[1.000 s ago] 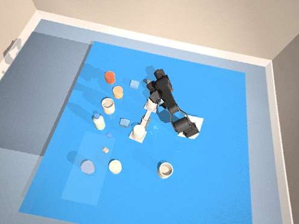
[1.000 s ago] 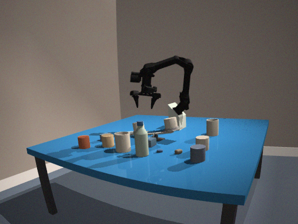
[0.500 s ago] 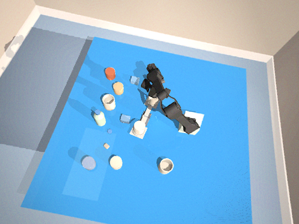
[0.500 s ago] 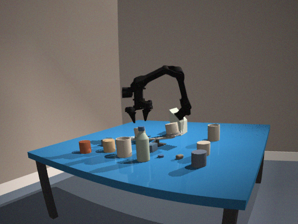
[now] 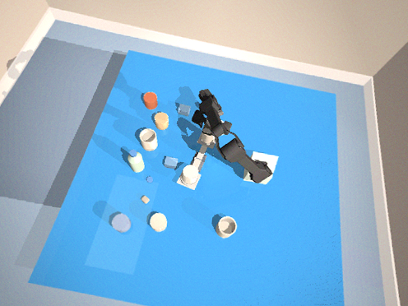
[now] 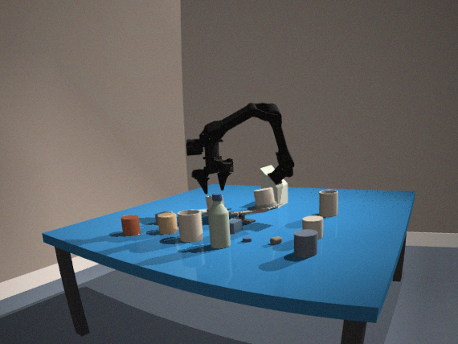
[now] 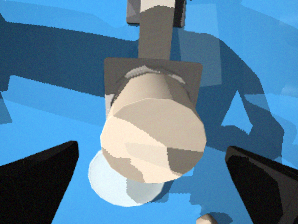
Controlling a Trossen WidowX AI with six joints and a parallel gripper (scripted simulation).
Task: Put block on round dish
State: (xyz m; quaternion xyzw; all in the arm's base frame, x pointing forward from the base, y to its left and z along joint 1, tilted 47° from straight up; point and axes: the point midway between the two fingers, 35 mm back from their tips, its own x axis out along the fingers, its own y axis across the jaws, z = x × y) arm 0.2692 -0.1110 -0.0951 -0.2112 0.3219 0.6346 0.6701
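Note:
The balance (image 5: 199,159) (image 6: 250,211) (image 7: 155,42) carries an upside-down cream cup on each end. One cup (image 5: 190,175) (image 6: 263,197) stands on the raised end. The other cup (image 5: 207,137) (image 7: 152,125) stands on the lower end, mostly behind the bottle in the exterior view. My gripper (image 6: 214,191) (image 7: 154,152) is open and empty, pointing down above this lower cup, with one finger to each side in the wrist view. The pale round dish (image 7: 107,182) lies beside that cup, partly hidden by it. No block shows under either cup.
A blue box (image 5: 171,162) stands beside the balance, another (image 5: 184,109) near the gripper. A red cup (image 5: 150,100), an orange cup (image 5: 161,121), a cream mug (image 5: 148,139) and a green bottle (image 5: 136,162) stand in a row. Another mug (image 5: 226,227) stands apart.

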